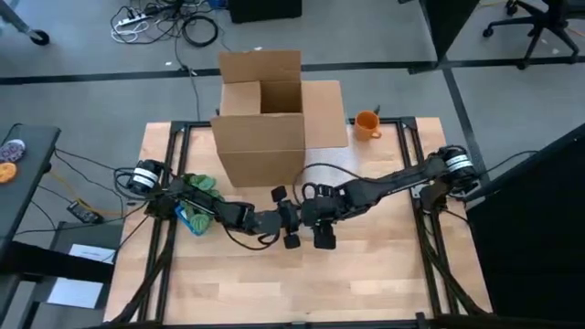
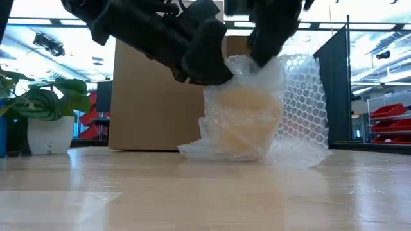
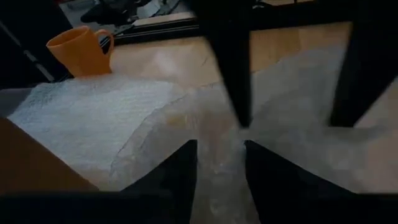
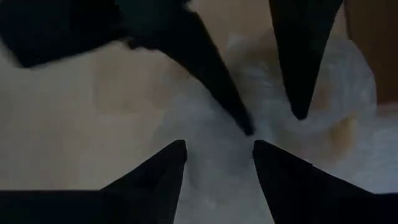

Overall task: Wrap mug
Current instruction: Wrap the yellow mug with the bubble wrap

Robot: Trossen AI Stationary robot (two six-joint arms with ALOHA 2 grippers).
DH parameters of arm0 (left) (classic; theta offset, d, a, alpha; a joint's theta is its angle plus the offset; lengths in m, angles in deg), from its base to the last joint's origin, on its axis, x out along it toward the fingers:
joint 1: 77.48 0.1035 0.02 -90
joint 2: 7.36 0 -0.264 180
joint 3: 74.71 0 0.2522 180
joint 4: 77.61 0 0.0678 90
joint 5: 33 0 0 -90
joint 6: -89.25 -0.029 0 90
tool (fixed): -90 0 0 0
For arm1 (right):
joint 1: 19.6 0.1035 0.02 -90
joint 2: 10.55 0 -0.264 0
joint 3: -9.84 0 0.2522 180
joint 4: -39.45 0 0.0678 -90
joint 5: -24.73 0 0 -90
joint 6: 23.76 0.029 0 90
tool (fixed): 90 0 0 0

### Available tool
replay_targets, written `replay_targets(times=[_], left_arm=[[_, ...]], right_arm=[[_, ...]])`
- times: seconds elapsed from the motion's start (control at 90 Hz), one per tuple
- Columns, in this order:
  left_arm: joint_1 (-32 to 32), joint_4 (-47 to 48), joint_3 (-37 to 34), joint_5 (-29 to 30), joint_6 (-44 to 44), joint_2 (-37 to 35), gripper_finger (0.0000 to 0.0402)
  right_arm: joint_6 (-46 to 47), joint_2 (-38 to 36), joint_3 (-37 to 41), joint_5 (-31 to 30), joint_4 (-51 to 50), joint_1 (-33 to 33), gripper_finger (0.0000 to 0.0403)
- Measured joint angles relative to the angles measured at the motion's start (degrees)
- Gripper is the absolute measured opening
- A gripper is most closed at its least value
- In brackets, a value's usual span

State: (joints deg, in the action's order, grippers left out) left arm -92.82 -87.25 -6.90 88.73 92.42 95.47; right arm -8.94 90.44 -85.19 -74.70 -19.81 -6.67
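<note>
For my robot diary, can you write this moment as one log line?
step: wrapping | left pincer: on bubble wrap | right pincer: on bubble wrap | mug: covered, on table | box: behind

An open cardboard box [image 1: 260, 110] stands at the table's [image 1: 366, 283] far edge; a potted plant [image 2: 45, 112] stands left.

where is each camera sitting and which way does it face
High view: above the table, looking down at a slant; both arms meet at centre, cardboard box behind.
Low view: at tabletop height, looking level; both arms drop onto the bubble-wrapped mug.
Left wrist view: on the left arm, past the left end effector at the wrap.
Right wrist view: on the right arm, past the right end effector at the wrap.
Shared: high and left wrist views show the orange mug.
</note>
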Motion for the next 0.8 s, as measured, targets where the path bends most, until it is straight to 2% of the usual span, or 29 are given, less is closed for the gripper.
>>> replay_targets(times=[0.267, 0.367, 0.744, 0.8], left_arm=[[-1.91, 1.88, -0.16, -0.47, -2.18, -2.60, 0.0117], [-1.91, 2.59, -0.14, -0.42, -2.13, -2.73, 0.0117], [-1.95, 3.26, -0.07, -0.62, -1.53, -2.73, 0.0117], [-2.03, 3.34, -0.05, -0.71, -1.56, -2.73, 0.0117]], right_arm=[[-1.44, 0.45, 0.02, -1.12, 0.31, -1.27, 0.0172], [-1.53, -0.37, 0.00, -1.55, 0.44, -1.33, 0.0160], [-4.61, -0.42, 0.00, -1.54, 1.94, -1.77, 0.0017], [-5.14, -0.42, 0.00, -1.83, 3.07, -1.99, 0.0007]])
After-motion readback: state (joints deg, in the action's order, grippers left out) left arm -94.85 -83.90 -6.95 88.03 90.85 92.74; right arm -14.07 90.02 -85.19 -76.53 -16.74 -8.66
